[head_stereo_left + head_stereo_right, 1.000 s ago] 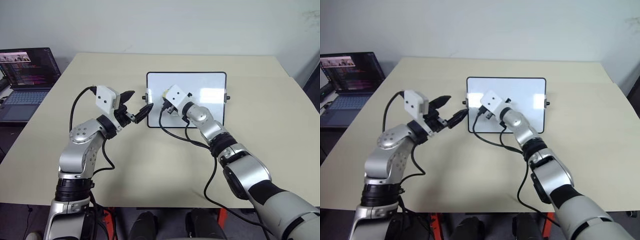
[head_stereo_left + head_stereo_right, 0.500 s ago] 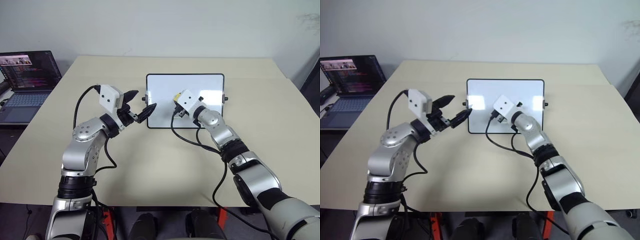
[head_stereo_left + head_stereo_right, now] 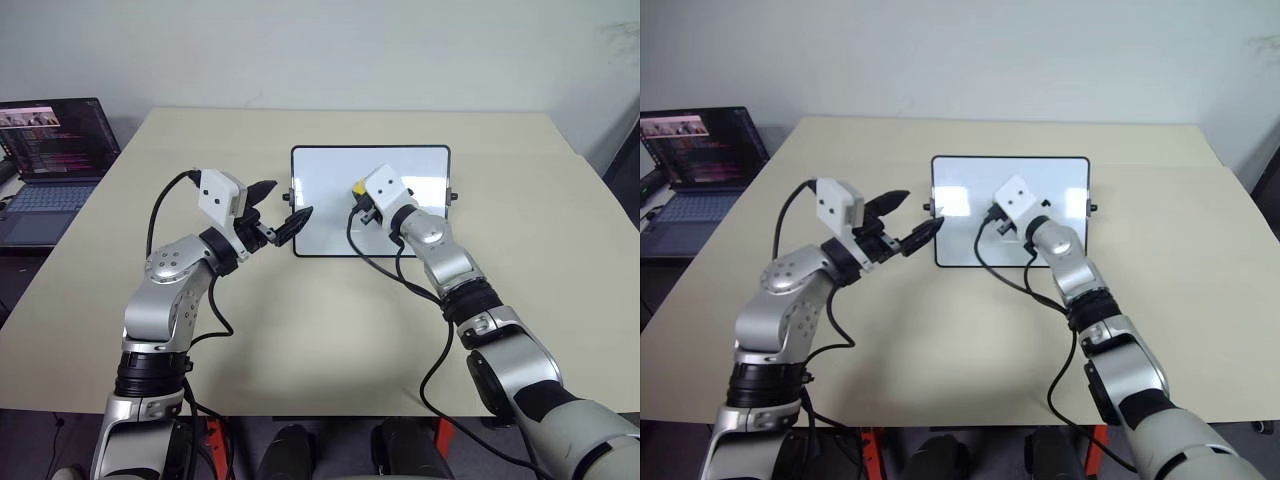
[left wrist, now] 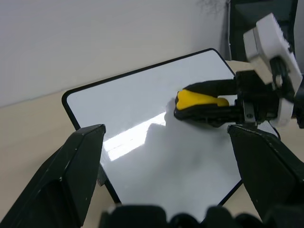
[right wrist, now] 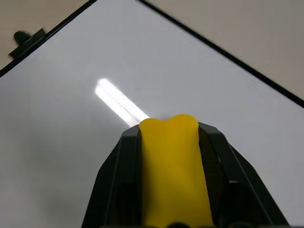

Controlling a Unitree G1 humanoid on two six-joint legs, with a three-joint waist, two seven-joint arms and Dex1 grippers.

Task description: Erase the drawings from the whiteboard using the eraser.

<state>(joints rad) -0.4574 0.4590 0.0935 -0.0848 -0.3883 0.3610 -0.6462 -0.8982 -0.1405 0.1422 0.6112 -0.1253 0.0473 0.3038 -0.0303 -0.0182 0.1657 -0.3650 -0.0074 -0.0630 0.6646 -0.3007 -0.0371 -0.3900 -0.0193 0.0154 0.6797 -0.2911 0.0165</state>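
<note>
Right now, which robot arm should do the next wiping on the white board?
The right. Its gripper already squeezes the small yellow eraser over the glossy white whiteboard. The left gripper is open beside the board's edge.

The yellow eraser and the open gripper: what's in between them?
Just bare whiteboard, seen in the left wrist view between the eraser and left gripper.

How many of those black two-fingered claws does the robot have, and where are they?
2. The left end effector hangs open beside the whiteboard's left edge. The right end effector is over the board, shut on the yellow eraser.
</note>
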